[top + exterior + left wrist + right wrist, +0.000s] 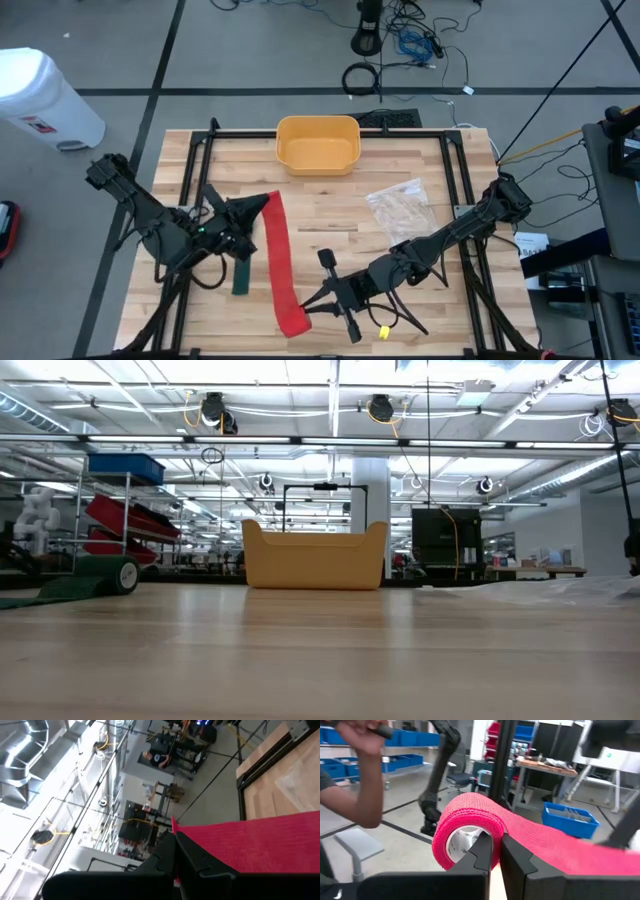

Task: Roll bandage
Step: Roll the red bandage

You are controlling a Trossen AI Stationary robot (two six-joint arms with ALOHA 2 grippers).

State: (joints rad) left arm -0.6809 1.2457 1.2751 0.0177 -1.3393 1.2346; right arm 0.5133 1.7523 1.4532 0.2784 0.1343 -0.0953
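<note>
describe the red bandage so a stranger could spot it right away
Start at the yellow bin on the wooden table's far edge. Nearer, a long red bandage runs between the left gripper and right gripper. It is the only red strip; beside it lies a shorter green one.

One red bandage is held in the air; sitting on the desk [420, 160] are one green bandage [241, 278], one yellow tub [318, 143] and one clear plastic bag [402, 207]. Two arms are working, each carrying one tool: left tool [262, 207], right tool [305, 300].

No legible text or labels
</note>
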